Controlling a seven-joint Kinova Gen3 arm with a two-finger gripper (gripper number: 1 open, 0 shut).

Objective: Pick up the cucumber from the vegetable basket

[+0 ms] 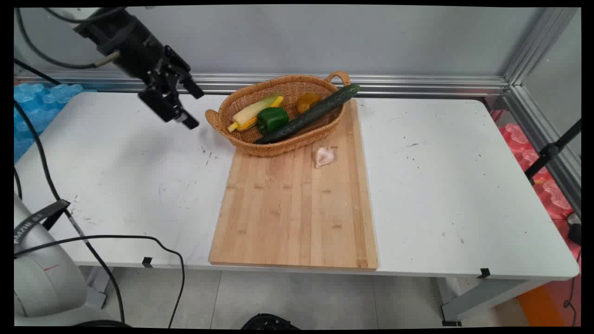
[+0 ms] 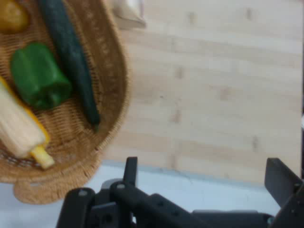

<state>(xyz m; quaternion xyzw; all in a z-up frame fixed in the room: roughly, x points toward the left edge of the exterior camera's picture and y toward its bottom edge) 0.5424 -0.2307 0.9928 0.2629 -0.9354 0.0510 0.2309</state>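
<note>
My gripper (image 1: 194, 107) hangs open and empty above the white table (image 1: 130, 176), just left of a wicker basket (image 1: 278, 149). Its nearest part is the basket's left handle. In the basket lie an ear of corn (image 1: 253, 112), a green pepper (image 1: 271, 119), a long dark cucumber (image 1: 308, 116) that sticks out over the far rim, and a yellow-brown round vegetable (image 1: 307, 102). The hand view shows the gripper (image 2: 204, 175) with fingers wide apart, and beyond it the basket (image 2: 116, 80), corn (image 2: 19, 128), pepper (image 2: 40, 76) and cucumber (image 2: 71, 57).
The basket rests on the far end of a wooden cutting board (image 1: 292, 213). A garlic bulb (image 1: 324, 156) lies on the board just in front of the basket. Black cables hang at the table's left front.
</note>
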